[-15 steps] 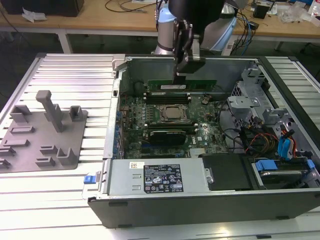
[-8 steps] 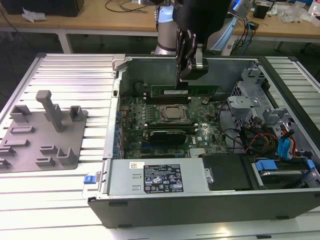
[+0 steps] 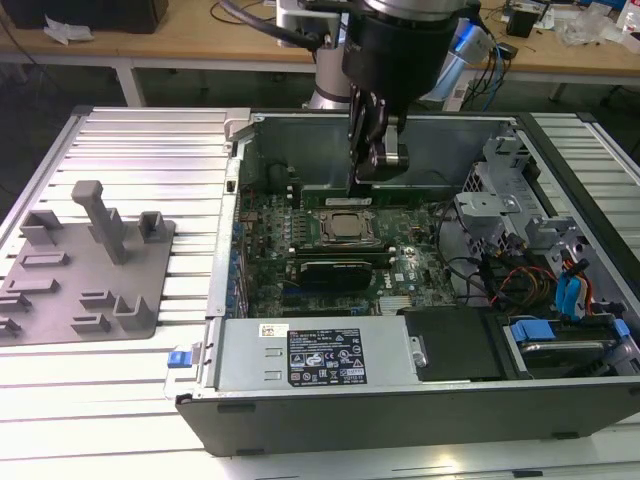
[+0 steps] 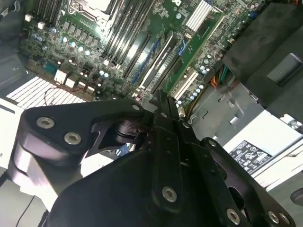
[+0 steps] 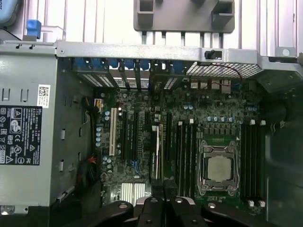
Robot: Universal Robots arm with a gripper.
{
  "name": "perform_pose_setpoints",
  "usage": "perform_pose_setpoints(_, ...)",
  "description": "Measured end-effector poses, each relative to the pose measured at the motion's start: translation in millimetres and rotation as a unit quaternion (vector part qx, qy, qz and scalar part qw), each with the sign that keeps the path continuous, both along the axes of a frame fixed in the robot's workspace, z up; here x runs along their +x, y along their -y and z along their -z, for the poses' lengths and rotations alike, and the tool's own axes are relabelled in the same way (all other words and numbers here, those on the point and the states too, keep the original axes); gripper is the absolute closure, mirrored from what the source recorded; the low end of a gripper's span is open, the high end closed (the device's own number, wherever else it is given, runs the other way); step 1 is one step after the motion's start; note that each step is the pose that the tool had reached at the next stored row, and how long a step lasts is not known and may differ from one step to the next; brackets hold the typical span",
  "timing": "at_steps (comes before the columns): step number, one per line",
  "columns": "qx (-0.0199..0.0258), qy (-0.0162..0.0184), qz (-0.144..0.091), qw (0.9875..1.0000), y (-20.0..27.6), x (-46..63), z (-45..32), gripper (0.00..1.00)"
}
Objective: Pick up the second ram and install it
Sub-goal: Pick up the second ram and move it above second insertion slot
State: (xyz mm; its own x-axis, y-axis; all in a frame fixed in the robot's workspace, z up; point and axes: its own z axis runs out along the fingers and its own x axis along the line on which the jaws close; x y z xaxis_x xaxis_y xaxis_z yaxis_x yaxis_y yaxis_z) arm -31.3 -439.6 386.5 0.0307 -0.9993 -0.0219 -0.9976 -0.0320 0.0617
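The jaws of the gripper (image 4: 159,100) are pressed together with a green ram stick between them, poised above the motherboard (image 5: 142,184) inside an open computer case (image 3: 330,130). In the exterior view, the green ram stick (image 3: 415,195) shows just behind the processor (image 3: 345,228), held in the gripper's tips.

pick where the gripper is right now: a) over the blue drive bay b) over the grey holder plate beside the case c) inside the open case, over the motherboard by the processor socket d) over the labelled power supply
c: in the exterior view the gripper hangs inside the open case above the motherboard, next to the processor socket and well away from the grey holder plate.
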Motion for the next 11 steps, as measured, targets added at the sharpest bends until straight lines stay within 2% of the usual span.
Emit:
perform_pose_setpoints(2, 0.0, -0.0002, 0.0, 1.0, -0.4, 0.1, 3.5, 0.91)
perform_pose_setpoints(5, 0.0014, -0.0002, 0.0, 1.0, -3.5, 0.1, 10.8, 0.91)
perform_pose_setpoints(6, 0.0029, -0.0002, 0.0, 1.0, -4.0, 0.1, 11.6, 0.91)
perform_pose_setpoints(7, 0.0086, -0.0002, 0.0, 1.0, -5.7, 0.0, 12.7, 0.91)
perform_pose_setpoints(9, 0.014, -0.0002, 0.0, 0.9999, -7.5, 0.0, 13.7, 0.91)
perform_pose_setpoints(10, 0.0161, -0.0002, 0.0, 0.9999, -8.8, 0.0, 15.2, 0.91)
perform_pose_setpoints(11, 0.0164, -0.0002, 0.0, 0.9999, -10.0, 0.0, 18.9, 0.91)
